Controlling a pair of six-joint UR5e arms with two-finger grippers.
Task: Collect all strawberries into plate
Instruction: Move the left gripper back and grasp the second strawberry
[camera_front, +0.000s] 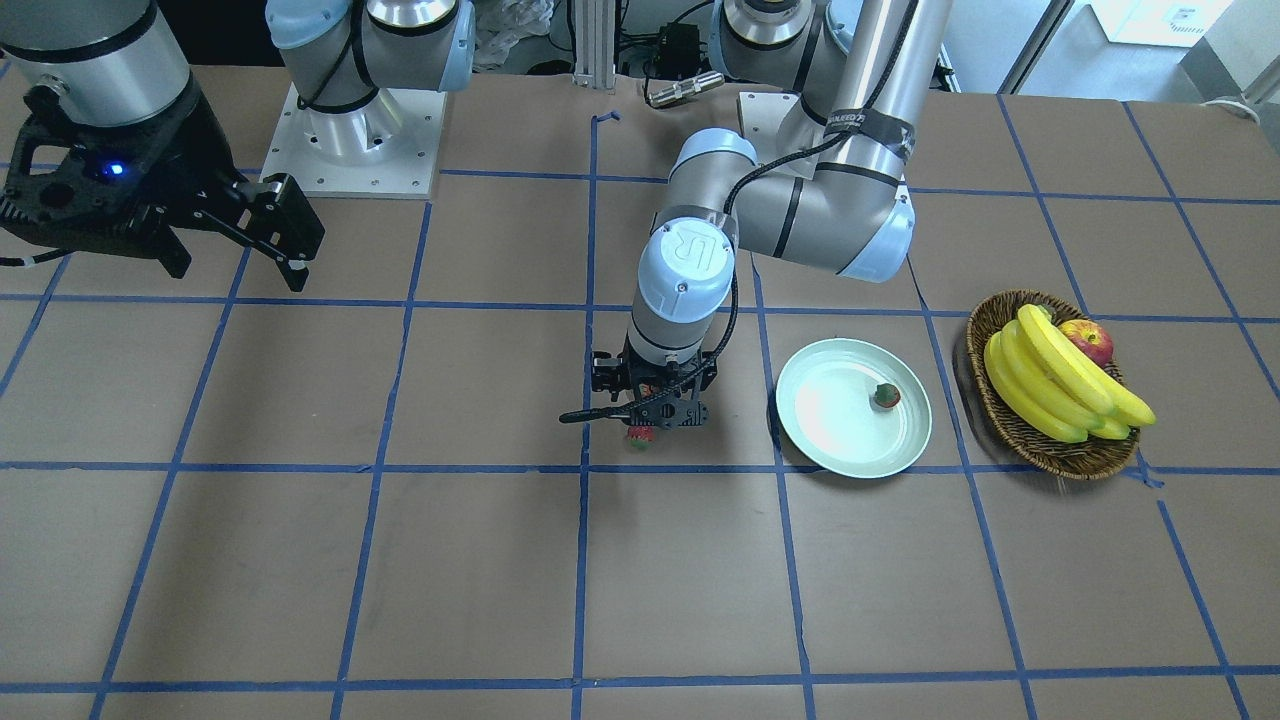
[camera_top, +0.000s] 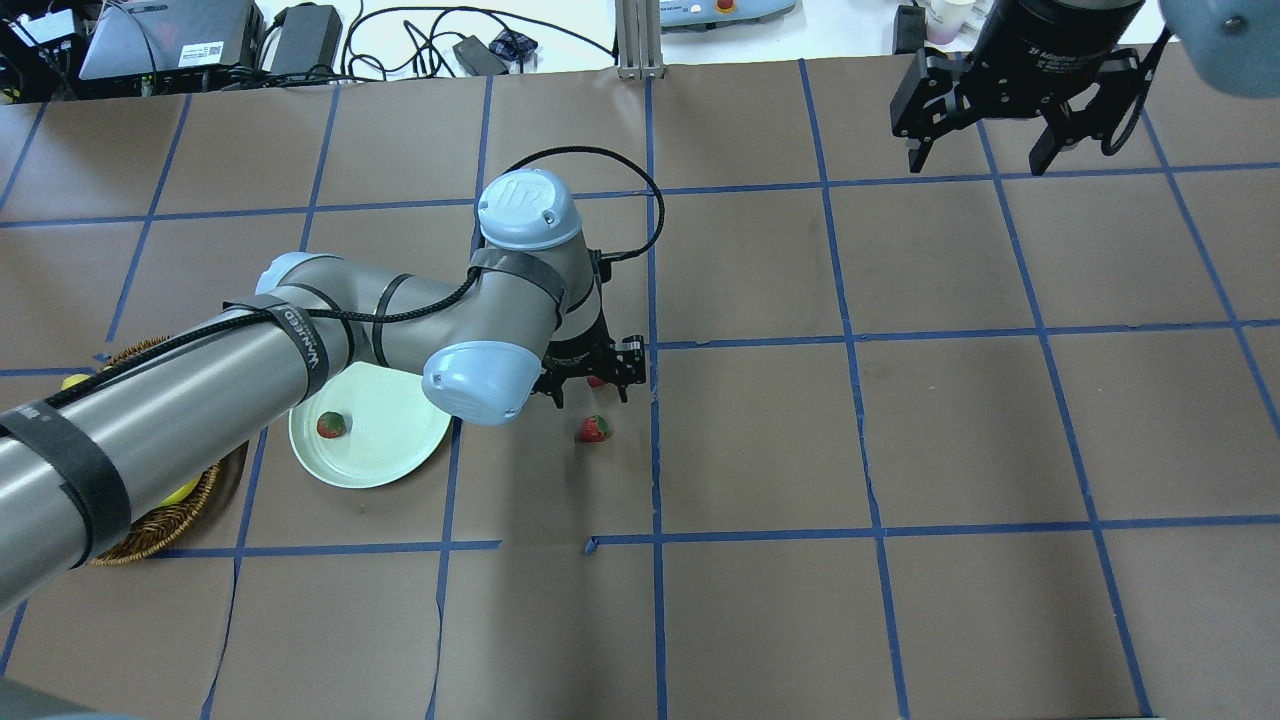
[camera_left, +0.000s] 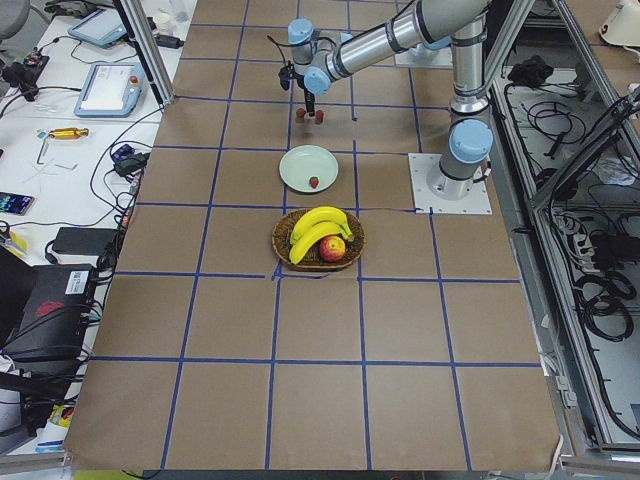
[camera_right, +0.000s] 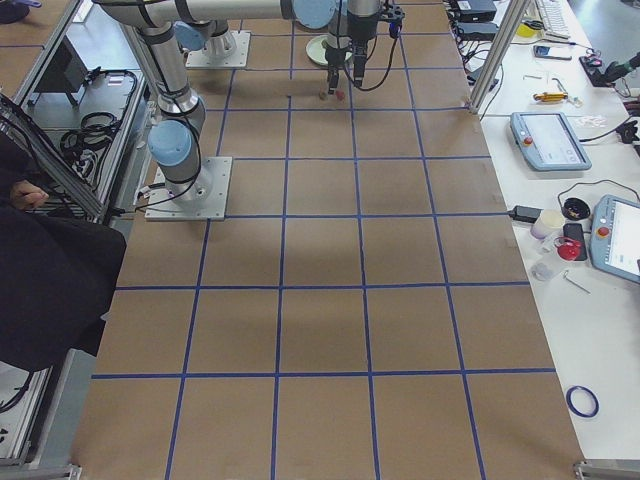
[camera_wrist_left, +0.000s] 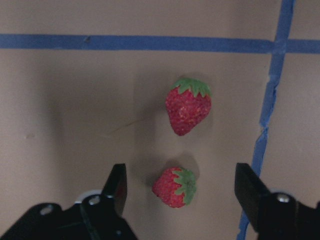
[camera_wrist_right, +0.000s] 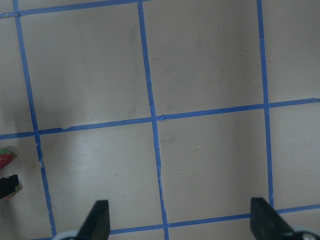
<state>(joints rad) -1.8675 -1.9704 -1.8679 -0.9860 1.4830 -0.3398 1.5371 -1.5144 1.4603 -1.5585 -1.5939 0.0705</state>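
The pale plate (camera_top: 385, 440) lies left of centre with one strawberry (camera_top: 331, 425) in it. Two more strawberries lie on the brown paper to its right. My left gripper (camera_top: 592, 392) is open and hangs low over them. In the left wrist view one strawberry (camera_wrist_left: 175, 186) lies between the open fingers (camera_wrist_left: 117, 185), and the other strawberry (camera_wrist_left: 187, 105) lies just beyond the fingertips. My right gripper (camera_top: 985, 150) is open and empty, raised at the far right of the table. The plate also shows in the front view (camera_front: 830, 415).
A wicker basket (camera_front: 1010, 425) with bananas (camera_front: 1050, 385) and a red-yellow apple (camera_front: 1088, 340) stands just beyond the plate, on my left. Blue tape lines cross the brown paper. The arm bases (camera_front: 355, 140) stand at the table's robot side.
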